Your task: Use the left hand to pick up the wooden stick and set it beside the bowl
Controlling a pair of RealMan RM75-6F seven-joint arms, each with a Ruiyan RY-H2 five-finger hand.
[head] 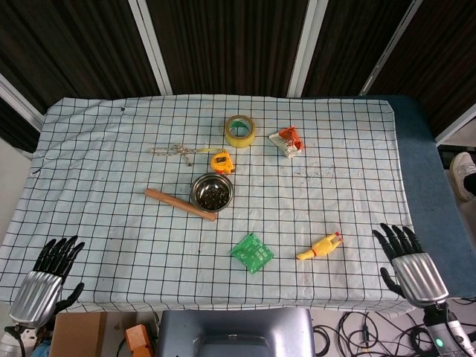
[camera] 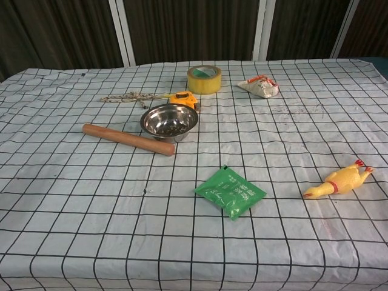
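Note:
The wooden stick (head: 181, 204) (camera: 128, 139) lies flat on the checked cloth, its right end touching the near left side of the steel bowl (head: 212, 193) (camera: 169, 122). My left hand (head: 46, 281) hangs at the table's near left corner, fingers spread, holding nothing, far from the stick. Off the near right corner my right hand (head: 407, 265) is also spread and holds nothing. Neither hand shows in the chest view.
Behind the bowl lie a yellow tape measure (head: 222, 161), a tape roll (head: 239, 130), a cord (head: 175, 151) and a crumpled wrapper (head: 287, 140). In front lie a green packet (head: 251, 253) and a yellow rubber chicken (head: 320, 246).

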